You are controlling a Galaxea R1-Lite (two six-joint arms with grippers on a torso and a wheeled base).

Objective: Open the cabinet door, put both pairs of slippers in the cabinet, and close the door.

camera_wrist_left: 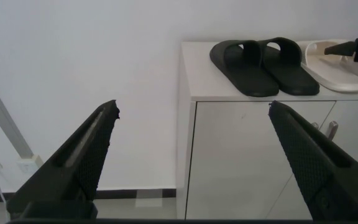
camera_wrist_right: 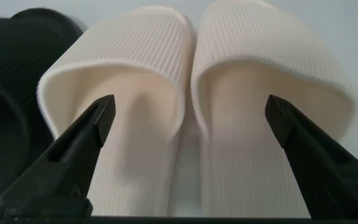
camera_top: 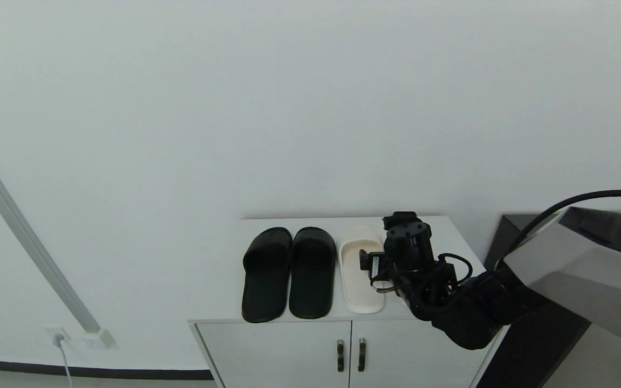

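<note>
While the doors [camera_top: 278,353] are shut, my right gripper [camera_wrist_right: 190,102] hangs spread wide at the white slippers [camera_top: 359,283] on the cabinet [camera_top: 219,307] top, black slippers [camera_top: 289,272] just beside. Left gripper's [camera_wrist_left: 192,106] spread too, off the cabinet.

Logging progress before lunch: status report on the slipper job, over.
Right gripper open, poised at the white slippers. Left gripper open, empty, facing the cabinet. Black slippers on top too; cabinet doors shut. Nothing blocking the handles.
</note>
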